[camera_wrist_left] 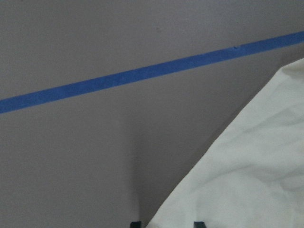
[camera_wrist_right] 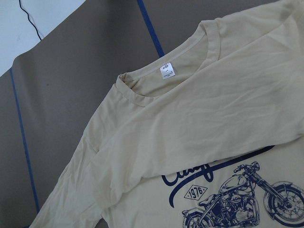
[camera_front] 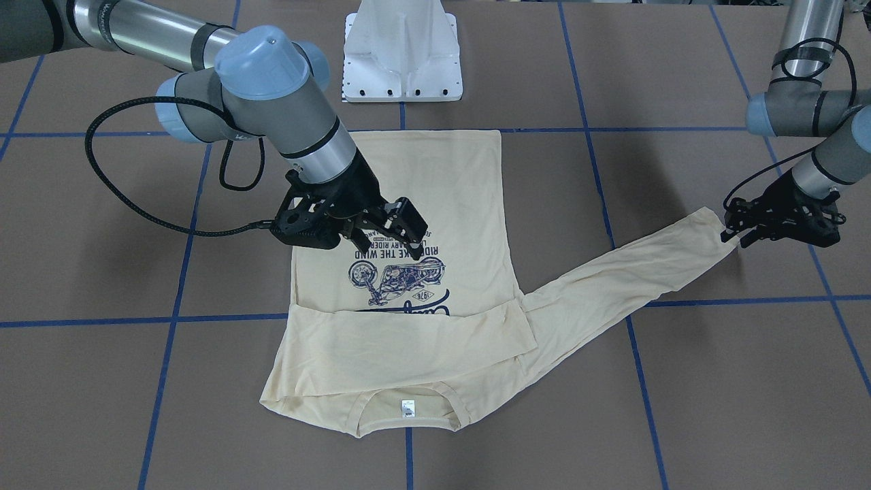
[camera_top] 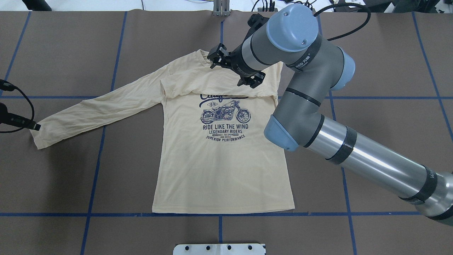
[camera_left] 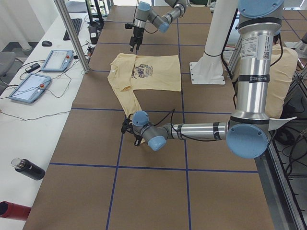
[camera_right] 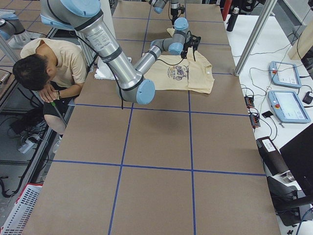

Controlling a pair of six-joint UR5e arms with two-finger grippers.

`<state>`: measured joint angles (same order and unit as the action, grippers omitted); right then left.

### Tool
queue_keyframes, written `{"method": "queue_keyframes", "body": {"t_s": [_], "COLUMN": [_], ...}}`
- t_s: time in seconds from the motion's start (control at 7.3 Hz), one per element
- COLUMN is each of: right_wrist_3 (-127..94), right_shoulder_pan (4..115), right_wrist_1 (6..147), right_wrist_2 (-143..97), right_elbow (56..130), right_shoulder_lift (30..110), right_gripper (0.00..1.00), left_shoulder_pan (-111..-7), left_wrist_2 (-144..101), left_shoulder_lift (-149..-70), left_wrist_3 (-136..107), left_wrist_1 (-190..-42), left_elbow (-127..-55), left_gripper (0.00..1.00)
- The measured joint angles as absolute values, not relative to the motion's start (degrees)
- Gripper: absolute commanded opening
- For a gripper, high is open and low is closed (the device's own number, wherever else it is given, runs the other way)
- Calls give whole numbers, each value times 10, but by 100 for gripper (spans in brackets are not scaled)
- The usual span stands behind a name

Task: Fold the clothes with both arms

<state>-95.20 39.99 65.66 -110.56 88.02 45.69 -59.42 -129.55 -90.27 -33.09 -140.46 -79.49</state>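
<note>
Beneath right tool, T-shirt, cuff at left tool

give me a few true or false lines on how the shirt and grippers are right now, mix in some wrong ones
1. One sleeve lies folded across the chest of the shirt. True.
2. The other sleeve is folded in as well. False: it lies stretched out flat, with its cuff at the left gripper.
3. The shirt lies print side down. False: the print faces up, and the folded sleeve covers only its top edge.
4. The right gripper is open over the shirt. True.
</note>
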Motion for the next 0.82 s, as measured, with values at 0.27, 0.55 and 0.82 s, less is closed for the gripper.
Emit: {"method": "queue_keyframes", "body": {"t_s": [0.27, 0.55, 0.82], "right_wrist_3": [-954, -955, -955], "right_shoulder_pan": [394, 388, 384], "right_wrist_1": [657, 657, 657], "right_wrist_2": [-1097, -1086, -1079], "right_elbow": [880, 881, 881], "right_shoulder_lift": [455, 453, 452], "right_gripper": [99, 99, 99], "left_shoulder_pan": [-593, -593, -593], "left_wrist_2": [-1297, -1297, -1296], "left_shoulder_lift": [-903, -901, -897], "left_wrist_3": [-332, -332, -332], "left_wrist_1": [-1406, -1406, -1406], "left_elbow": [-793, -795, -796], "left_gripper": [46, 46, 46]}}
